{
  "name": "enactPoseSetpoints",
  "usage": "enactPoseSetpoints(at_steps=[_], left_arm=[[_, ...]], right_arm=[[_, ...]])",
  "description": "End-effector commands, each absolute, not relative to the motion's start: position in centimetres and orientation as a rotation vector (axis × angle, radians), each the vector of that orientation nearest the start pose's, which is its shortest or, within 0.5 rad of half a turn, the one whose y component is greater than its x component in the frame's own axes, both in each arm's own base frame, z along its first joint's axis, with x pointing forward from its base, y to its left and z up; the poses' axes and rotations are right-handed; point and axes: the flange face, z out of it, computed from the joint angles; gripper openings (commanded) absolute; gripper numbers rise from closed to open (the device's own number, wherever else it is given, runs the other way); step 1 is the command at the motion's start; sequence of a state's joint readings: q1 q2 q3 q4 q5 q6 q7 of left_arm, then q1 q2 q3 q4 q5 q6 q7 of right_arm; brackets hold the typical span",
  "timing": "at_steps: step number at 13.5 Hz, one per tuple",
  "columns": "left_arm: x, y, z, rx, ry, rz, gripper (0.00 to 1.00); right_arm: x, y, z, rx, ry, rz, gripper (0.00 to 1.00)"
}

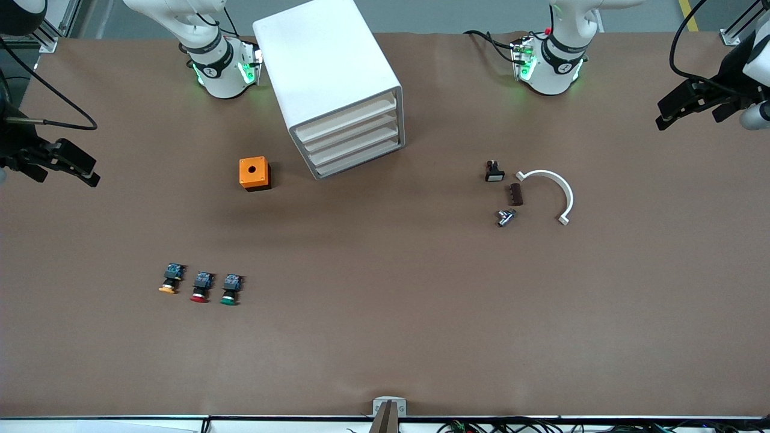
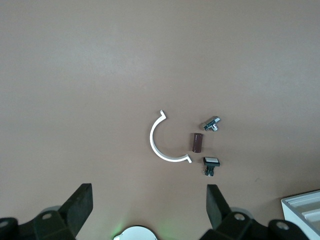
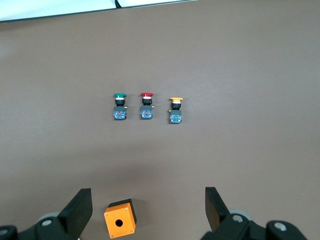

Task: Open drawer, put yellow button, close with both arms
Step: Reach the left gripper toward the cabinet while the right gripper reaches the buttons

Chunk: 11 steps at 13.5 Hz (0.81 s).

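Right wrist view, yellow button [image 3: 175,110] well clear of spread right gripper [image 3: 149,212]

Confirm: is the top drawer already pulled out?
No. In the front view the drawer sits flush with the two below it in the white cabinet, and no end effector is near it.

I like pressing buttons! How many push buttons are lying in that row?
3, side by side near the front camera: the yellow button toward the right arm's end, the red button in the middle, then the green button.

Brown table [image 1: 385,337] fills the scene; grey floor [image 1: 457,15] above its edge.
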State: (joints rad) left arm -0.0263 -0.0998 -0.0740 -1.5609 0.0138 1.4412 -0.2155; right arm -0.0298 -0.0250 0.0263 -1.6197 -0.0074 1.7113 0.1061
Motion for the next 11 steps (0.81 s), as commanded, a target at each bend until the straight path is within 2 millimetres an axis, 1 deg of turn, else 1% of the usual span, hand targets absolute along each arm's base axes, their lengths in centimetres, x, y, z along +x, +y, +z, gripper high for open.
enactPoseSetpoints(at_steps=[1, 2, 6, 7, 8, 9, 10, 11], left_arm=[[50.7, -5.4, 67.2, -3.104, -0.099, 0.014, 1.00], [50.8, -5.4, 67.0, -3.105, -0.065, 0.022, 1.00], [51.4, -5.6, 66.2, -3.103, -0.055, 0.046, 1.00], [51.8, -5.7, 65.7, -3.103, -0.050, 0.060, 1.00], [52.4, -5.8, 64.9, -3.107, -0.042, 0.082, 1.00], [53.5, -6.2, 63.6, -3.111, -0.033, 0.122, 1.00], [54.1, -7.2, 62.2, -3.110, 0.000, 0.160, 1.00], [54.8, -7.7, 61.0, -3.108, 0.008, 0.191, 1.00]], right_arm=[[55.3, -0.4, 63.2, -3.154, 0.156, -0.203, 1.00], [55.3, -0.4, 63.1, -3.154, 0.156, -0.201, 1.00], [55.3, -0.2, 63.2, -3.152, 0.159, -0.201, 1.00], [55.3, -0.1, 63.4, -3.153, 0.154, -0.208, 1.00], [55.3, 0.0, 63.4, -3.153, 0.151, -0.210, 1.00], [55.3, -0.1, 63.4, -3.152, 0.156, -0.210, 1.00], [55.4, -0.4, 63.4, -3.152, 0.161, -0.215, 1.00], [55.4, -0.6, 63.3, -3.152, 0.163, -0.213, 1.00]])
